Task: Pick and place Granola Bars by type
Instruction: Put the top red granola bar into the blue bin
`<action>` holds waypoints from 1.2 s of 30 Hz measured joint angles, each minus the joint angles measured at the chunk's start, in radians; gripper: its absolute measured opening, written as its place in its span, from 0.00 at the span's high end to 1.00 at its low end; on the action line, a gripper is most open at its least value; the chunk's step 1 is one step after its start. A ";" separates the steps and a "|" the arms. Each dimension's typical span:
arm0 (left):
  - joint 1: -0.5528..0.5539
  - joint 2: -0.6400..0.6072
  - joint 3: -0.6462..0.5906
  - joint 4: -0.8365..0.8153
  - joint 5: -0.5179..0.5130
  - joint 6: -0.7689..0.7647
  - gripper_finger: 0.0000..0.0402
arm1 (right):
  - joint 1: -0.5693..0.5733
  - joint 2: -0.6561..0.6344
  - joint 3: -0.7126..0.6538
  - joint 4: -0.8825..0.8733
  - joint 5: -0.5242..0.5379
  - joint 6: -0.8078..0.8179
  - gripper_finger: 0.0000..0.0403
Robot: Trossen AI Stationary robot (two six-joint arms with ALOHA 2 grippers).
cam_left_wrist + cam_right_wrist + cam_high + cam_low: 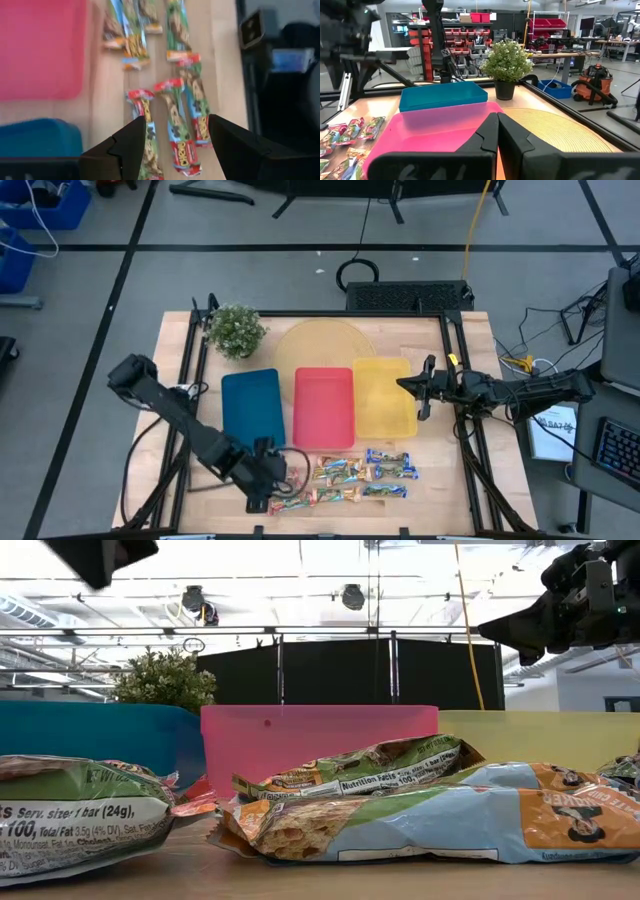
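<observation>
Several granola bars point(350, 477) in shiny wrappers lie flat on the wooden table near its front edge, in front of the red tray point(324, 407). My left gripper point(283, 483) is open above the left end of the cluster. In the left wrist view its fingers point(131, 145) stand on either side of reddish-green bars point(176, 125) without touching them. My right gripper point(403, 384) is shut and empty, held above the right part of the yellow tray point(385, 402). In the low view bars point(400, 815) fill the foreground.
A blue tray point(250, 407), the red tray and the yellow tray stand side by side at the table's middle. A potted plant point(236, 330) stands at the far left, and a round yellowish mat point(325, 342) lies behind the trays. Black frame rails run along the table's edges.
</observation>
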 joint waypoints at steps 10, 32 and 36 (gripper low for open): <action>0.018 0.144 -0.001 -0.009 -0.024 0.095 0.44 | 0.000 0.000 0.000 0.004 0.007 0.000 1.00; 0.019 0.251 -0.003 -0.065 0.029 0.031 0.44 | 0.000 0.056 0.000 0.016 0.026 0.029 1.00; 0.025 0.257 -0.003 -0.066 0.038 0.040 0.44 | 0.000 0.077 0.000 0.037 0.026 0.030 1.00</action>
